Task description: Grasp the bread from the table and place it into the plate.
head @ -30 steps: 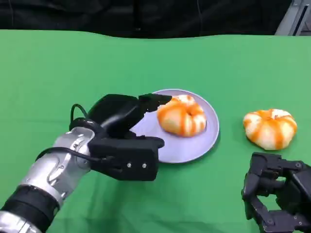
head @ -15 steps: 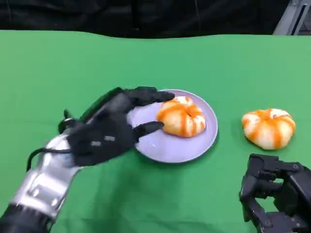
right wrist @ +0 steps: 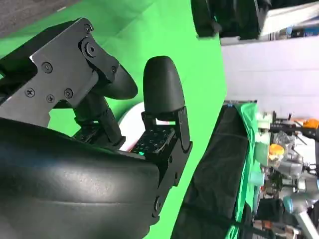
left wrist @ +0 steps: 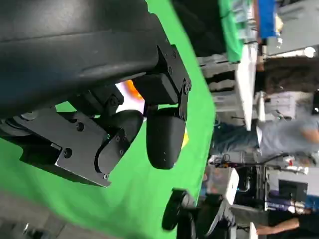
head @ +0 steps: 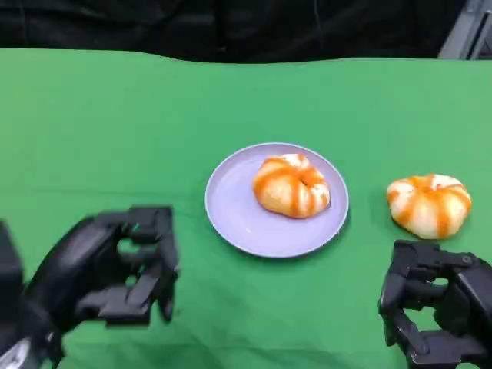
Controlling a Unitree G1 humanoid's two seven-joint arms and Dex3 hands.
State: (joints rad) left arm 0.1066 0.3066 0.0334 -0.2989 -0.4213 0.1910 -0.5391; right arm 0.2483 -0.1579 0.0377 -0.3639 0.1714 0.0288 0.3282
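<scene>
Your left hand (head: 115,269) has pulled back off the round lilac plate (head: 234,215) to the lower left, fingers curled on nothing. One orange-striped bread bun (head: 291,185) sits on the plate; 2nd striped bun (head: 428,204) lies on the green tablecloth (head: 115,131) just beyond your right hand (head: 434,307), also curled, holding nothing.

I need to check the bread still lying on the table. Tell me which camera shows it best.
The head view: the bread on the table lies whole and unobstructed on the green cloth, right of the plate and beyond the right hand. The left wrist view gives small orange glimpses behind that hand's fingers, too hidden to tell which bread. The right wrist view gives a pale patch behind the fingers.
</scene>
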